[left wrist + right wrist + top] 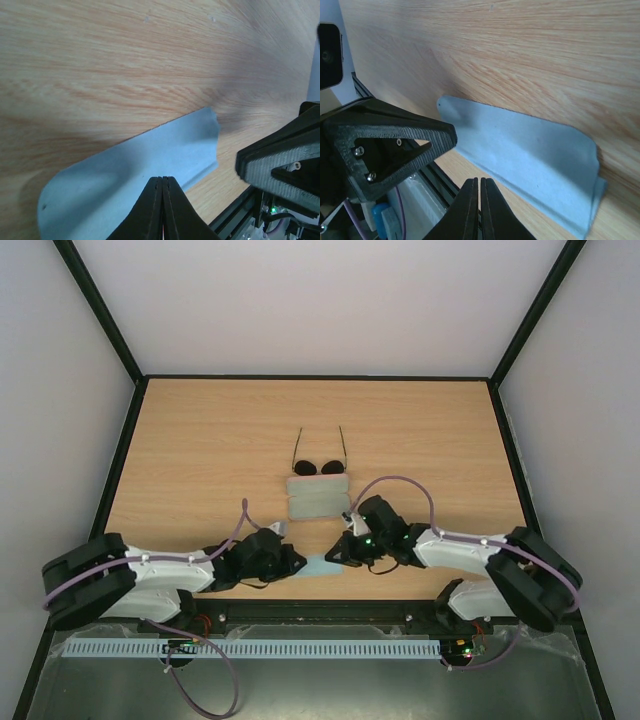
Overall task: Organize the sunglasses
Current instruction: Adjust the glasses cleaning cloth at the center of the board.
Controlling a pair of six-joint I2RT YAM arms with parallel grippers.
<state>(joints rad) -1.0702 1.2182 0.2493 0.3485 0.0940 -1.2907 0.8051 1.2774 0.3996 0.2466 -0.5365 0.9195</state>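
Note:
The sunglasses (320,466), with two round dark lenses and thin temple arms pointing away, lie at the table's middle, touching the far edge of a pale rounded-rectangle case (318,498). A light blue cloth (322,568) lies near the front edge between my grippers; it also shows in the left wrist view (150,160) and in the right wrist view (530,155), its one edge curled up. My left gripper (298,562) (162,178) is shut, tips over the cloth. My right gripper (336,554) (480,179) is shut beside the cloth's edge. Neither wrist view shows the sunglasses.
The black table frame rail (320,608) runs along the front edge just in front of the cloth. The other gripper's ribbed finger shows close by in the left wrist view (280,160) and in the right wrist view (395,145). White walls enclose the wooden table (200,440).

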